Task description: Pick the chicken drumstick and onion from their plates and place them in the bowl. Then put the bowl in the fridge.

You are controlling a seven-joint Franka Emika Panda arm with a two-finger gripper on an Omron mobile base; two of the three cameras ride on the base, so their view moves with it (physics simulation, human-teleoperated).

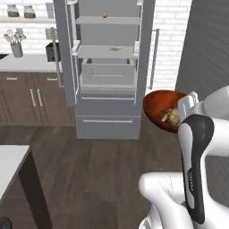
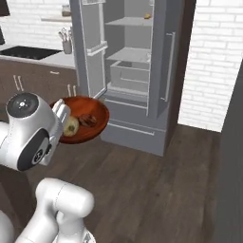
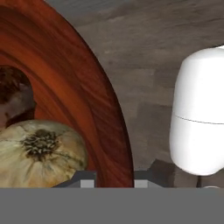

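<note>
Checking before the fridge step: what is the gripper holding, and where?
The gripper is shut on the bowl at its rim, with onion and chicken drumstick inside.

I am in a home kitchen: a tall grey fridge (image 1: 107,67) stands open ahead of me, dark wood cabinets (image 1: 31,96) run under a pale counter (image 1: 24,63) holding a utensil crock (image 1: 16,49), with white brick wall (image 2: 213,61) behind and wood plank floor (image 2: 156,190) below.

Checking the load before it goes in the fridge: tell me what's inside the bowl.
The bowl holds the onion and, beside it, the drumstick. The robot's arm covers the bowl's near edge, so anything lying there is hidden.
</note>
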